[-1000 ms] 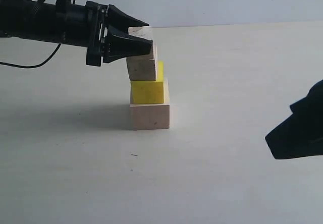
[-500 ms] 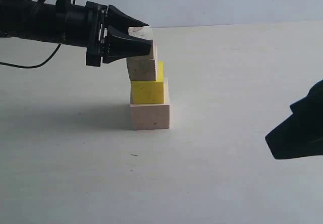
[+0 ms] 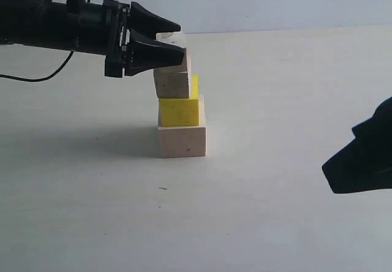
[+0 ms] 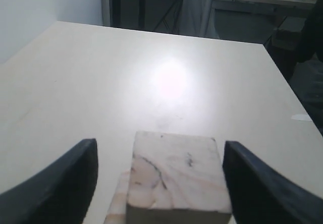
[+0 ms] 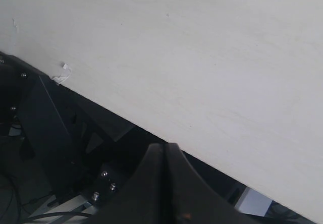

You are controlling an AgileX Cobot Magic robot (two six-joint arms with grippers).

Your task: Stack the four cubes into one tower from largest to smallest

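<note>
The tower stands mid-table in the exterior view: the largest pale wood cube (image 3: 182,142) at the bottom, the yellow cube (image 3: 179,111) on it, a smaller wooden cube (image 3: 173,84) above, and the smallest cube (image 3: 173,37) on top. My left gripper (image 3: 179,42) reaches in from the left at the top cube's height, open. In the left wrist view the top cube (image 4: 174,173) sits between the dark fingers (image 4: 60,183) of the left gripper (image 4: 159,146), with a clear gap on one side and a thin one on the other. My right gripper (image 3: 327,171) is shut and holds nothing, low at the right.
The pale table (image 3: 275,100) lies bare around the tower. In the right wrist view the shut right gripper (image 5: 165,147) hangs over the table's edge (image 5: 126,118), with a dark frame below. A black cable (image 3: 43,76) trails at the far left.
The left gripper's jaws have spread a little off the top cube, which stays resting on the tower. The right arm has not moved.
</note>
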